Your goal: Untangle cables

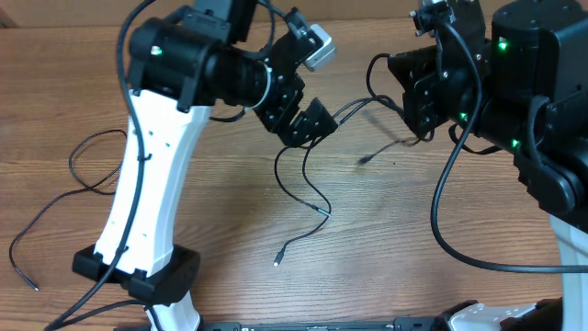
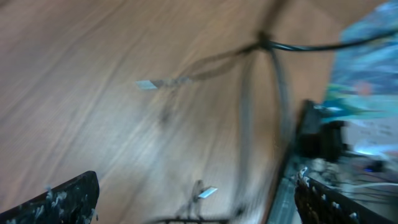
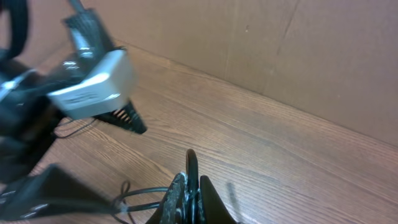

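at table [image 1: 395,221] centre: cables [image 1: 327,210], thin black, partly lifted, loose loops trailing below. right gripper [image 3: 191,186] pinched tight on one strand; left gripper [image 2: 196,186] spread wide, empty. best handled by slow, level pull, knot kept visible.

We hold both arms above mid-table: left gripper [image 1: 310,119] spread wide, right gripper [image 3: 194,180] pinched shut.
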Motion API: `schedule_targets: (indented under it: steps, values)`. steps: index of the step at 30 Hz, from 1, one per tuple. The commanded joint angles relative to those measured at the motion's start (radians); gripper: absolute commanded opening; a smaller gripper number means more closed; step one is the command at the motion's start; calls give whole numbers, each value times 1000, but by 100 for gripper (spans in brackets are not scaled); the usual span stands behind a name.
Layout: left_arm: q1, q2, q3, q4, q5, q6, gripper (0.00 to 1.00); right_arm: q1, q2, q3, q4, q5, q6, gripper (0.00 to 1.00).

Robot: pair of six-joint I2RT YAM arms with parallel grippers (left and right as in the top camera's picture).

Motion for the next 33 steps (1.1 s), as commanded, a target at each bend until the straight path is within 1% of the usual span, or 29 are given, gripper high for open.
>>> schedule_targets:
  steps: [1,7,12,15,16,17,18,19,20,22,24,26,29,31,33]
  values:
    - [-11,37,-6,35,-183,-71,100,5,4,8,3,8,-1,4]
    - [-14,48,-6,53,-183,-92,100,5,4,8,3,5,-1,4]
    - [-27,91,-8,52,-175,-119,99,5,4,8,2,5,0,4]
    - [-44,135,-8,49,-168,-122,92,5,4,8,-2,5,0,4]
    - [-53,154,-8,46,-165,-122,89,5,4,8,-3,5,-1,4]
    - [-61,172,-8,43,-158,-122,82,5,4,8,-4,5,-1,4]
    - [-69,190,-8,40,-150,-122,61,5,4,8,-5,5,-1,4]
    - [-76,204,-8,38,-148,-121,36,5,4,8,-7,6,-1,4]
    - [-82,216,-8,35,-148,-122,4,5,4,8,-8,6,-1,4]
    - [-92,230,-8,36,-165,-121,4,5,4,8,-13,7,-1,4]
    - [-92,228,-8,38,-224,-138,4,4,4,8,-15,21,-1,4]
    - [-76,208,2,33,-348,-204,4,3,4,8,-17,33,-1,4]
    - [-6,148,23,-1,-584,-327,4,-2,4,8,-8,33,0,4]
    - [59,94,25,-31,-718,-396,4,-36,4,8,18,32,7,4]
    - [142,42,25,-63,-813,-449,4,-98,4,8,48,32,35,4]
